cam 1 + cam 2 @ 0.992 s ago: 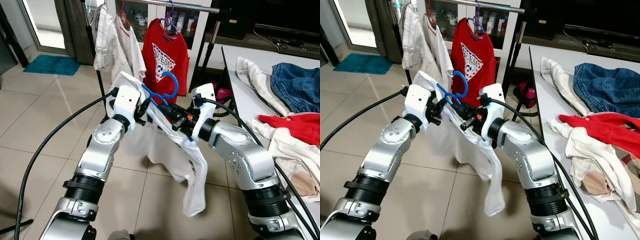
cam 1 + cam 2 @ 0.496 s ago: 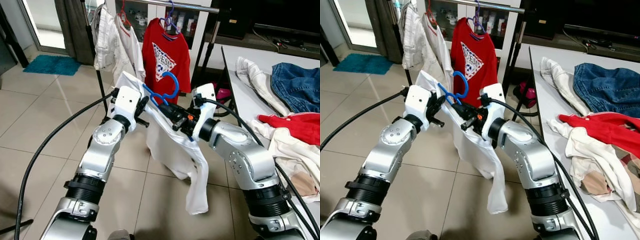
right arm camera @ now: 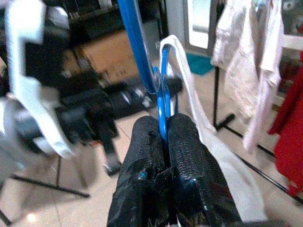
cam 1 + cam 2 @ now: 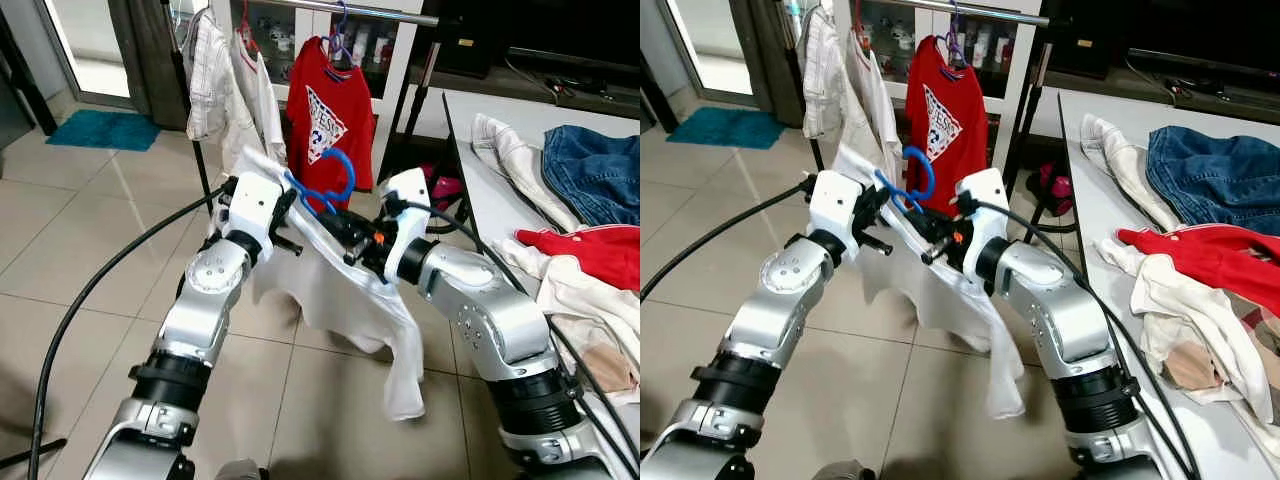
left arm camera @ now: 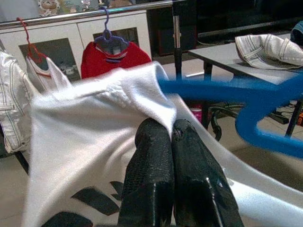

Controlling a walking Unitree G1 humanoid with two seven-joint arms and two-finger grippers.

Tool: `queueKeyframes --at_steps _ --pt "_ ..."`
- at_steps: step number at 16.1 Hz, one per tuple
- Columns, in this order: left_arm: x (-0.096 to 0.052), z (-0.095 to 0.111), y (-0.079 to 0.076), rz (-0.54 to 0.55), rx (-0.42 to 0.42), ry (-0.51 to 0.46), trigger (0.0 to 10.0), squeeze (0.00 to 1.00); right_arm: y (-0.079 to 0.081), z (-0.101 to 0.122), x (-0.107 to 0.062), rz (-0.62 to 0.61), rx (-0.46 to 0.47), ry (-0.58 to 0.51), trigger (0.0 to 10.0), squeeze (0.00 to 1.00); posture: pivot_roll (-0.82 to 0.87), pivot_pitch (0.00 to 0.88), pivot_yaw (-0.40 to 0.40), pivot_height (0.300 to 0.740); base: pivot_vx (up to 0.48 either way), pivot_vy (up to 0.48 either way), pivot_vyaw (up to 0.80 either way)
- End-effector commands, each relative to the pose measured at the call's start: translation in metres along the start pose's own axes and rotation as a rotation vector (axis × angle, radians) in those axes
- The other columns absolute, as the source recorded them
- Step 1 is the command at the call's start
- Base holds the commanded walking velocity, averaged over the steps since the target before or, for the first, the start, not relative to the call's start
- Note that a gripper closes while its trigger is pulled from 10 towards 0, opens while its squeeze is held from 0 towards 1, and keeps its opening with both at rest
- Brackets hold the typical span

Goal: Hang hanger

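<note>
The white shirt swings and spreads wider now, its hanging tail drifting right and lifting a little higher off the floor than a second ago. On the rack behind, the red T-shirt twists narrower, and the white garment beside it sways in closer to the striped one.

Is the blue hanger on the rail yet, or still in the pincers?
Not on the rail. The blue hanger with its white shirt hangs between the pincers: right pincer clamps the hanger, left pincer pinches the shirt, below the rail.

Home, tiled floor, clothes rack, laundry-strewn table
</note>
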State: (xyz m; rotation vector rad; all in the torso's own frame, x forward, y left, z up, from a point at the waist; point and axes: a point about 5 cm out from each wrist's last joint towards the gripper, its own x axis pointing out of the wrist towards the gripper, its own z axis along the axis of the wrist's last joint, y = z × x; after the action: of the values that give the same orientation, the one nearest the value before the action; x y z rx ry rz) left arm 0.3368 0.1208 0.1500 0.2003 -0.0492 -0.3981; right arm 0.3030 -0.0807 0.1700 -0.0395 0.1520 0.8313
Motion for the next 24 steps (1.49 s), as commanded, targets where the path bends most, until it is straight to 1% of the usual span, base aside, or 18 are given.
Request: queueKeyframes --at_steps 1,4,6,7,8,9,12,13,14,16,17,18,20,21,22,23,24 --pt "-0.002 0.015 0.004 0.021 0.001 -0.072 0.0 0.00 -0.006 -0.012 -0.002 -0.028 -0.031 0.105 10.0 0.00 0.00 0.000 -0.042 0.740 0.000 0.000 0.00" --pt "-0.005 0.026 0.008 0.035 -0.001 -0.138 0.0 0.00 -0.011 -0.028 -0.008 -0.047 -0.031 0.197 10.0 0.00 0.00 0.000 -0.047 0.740 0.000 0.000 0.00" --pt "-0.005 0.029 0.020 0.090 0.009 -0.142 0.0 0.00 -0.012 -0.033 -0.012 -0.030 -0.045 0.233 10.0 0.00 0.01 0.000 -0.050 0.740 0.000 0.000 0.00" --pt "-0.005 0.029 0.029 0.148 0.012 -0.126 0.0 0.00 -0.011 -0.032 -0.014 -0.008 -0.049 0.222 10.0 0.00 0.01 0.000 -0.053 0.740 0.000 0.000 0.00" --pt "-0.007 0.028 0.042 0.224 0.010 -0.108 0.0 0.00 -0.009 -0.029 -0.018 0.025 -0.050 0.198 10.0 0.00 0.01 0.000 -0.053 0.740 0.000 0.000 0.00" --pt "-0.009 0.028 0.059 0.304 0.025 -0.090 0.0 0.00 -0.009 -0.026 -0.024 0.059 -0.048 0.166 10.0 0.00 0.00 0.000 -0.054 0.740 0.000 0.000 0.00" --pt "-0.016 0.029 0.094 0.443 0.078 -0.058 0.0 0.00 -0.010 -0.020 -0.040 0.117 -0.037 0.112 10.0 0.00 0.00 0.000 -0.054 0.740 0.000 0.000 0.00" --pt "-0.017 0.029 0.101 0.463 0.087 -0.049 0.0 0.00 -0.011 -0.019 -0.043 0.123 -0.030 0.100 10.0 0.00 0.00 0.000 -0.054 0.740 0.000 0.000 0.00" --pt "-0.020 0.029 0.113 0.498 0.104 -0.033 0.0 0.00 -0.012 -0.017 -0.049 0.130 -0.011 0.075 10.0 0.00 0.00 0.000 -0.052 0.740 0.000 0.000 0.00" --pt "-0.022 0.027 0.130 0.534 0.097 -0.001 0.0 0.00 -0.017 -0.014 -0.056 0.110 0.029 0.033 10.0 0.00 0.00 0.000 -0.051 0.740 0.000 0.000 0.00" --pt "-0.023 0.024 0.136 0.557 0.092 0.014 0.0 0.00 -0.020 -0.014 -0.059 0.097 0.045 0.023 10.0 0.00 0.00 0.000 -0.050 0.740 0.000 0.000 0.00" --pt "-0.024 0.022 0.138 0.569 0.079 0.021 0.0 0.00 -0.021 -0.014 -0.061 0.086 0.056 0.016 10.0 0.00 0.00 0.000 -0.048 0.740 0.000 0.000 0.00" --pt "-0.023 0.019 0.138 0.577 0.051 0.024 0.0 0.00 -0.023 -0.013 -0.062 0.064 0.070 0.002 10.0 0.00 0.00 0.000 -0.045 0.740 0.000 0.000 0.00" --pt "-0.021 0.019 0.135 0.556 0.047 0.019 0.0 0.00 -0.023 -0.013 -0.060 0.055 0.071 -0.003 10.0 0.00 0.00 0.000 -0.044 0.740 0.000 0.000 0.00" --pt "-0.011 0.018 0.112 0.417 0.034 -0.006 0.0 0.00 -0.025 -0.009 -0.053 0.002 0.074 -0.027 10.0 0.00 0.00 0.000 -0.044 0.740 0.000 0.000 0.00" --pt "-0.003 0.017 0.090 0.286 0.037 -0.017 0.0 0.00 -0.027 -0.006 -0.047 -0.051 0.088 -0.046 10.0 0.00 0.00 0.000 -0.044 0.740 0.000 0.000 0.00" --pt "0.004 0.011 0.045 0.011 0.069 -0.010 0.0 0.00 -0.033 0.000 -0.037 -0.130 0.103 -0.083 10.0 0.00 0.00 0.000 -0.045 0.740 0.000 0.000 0.00"
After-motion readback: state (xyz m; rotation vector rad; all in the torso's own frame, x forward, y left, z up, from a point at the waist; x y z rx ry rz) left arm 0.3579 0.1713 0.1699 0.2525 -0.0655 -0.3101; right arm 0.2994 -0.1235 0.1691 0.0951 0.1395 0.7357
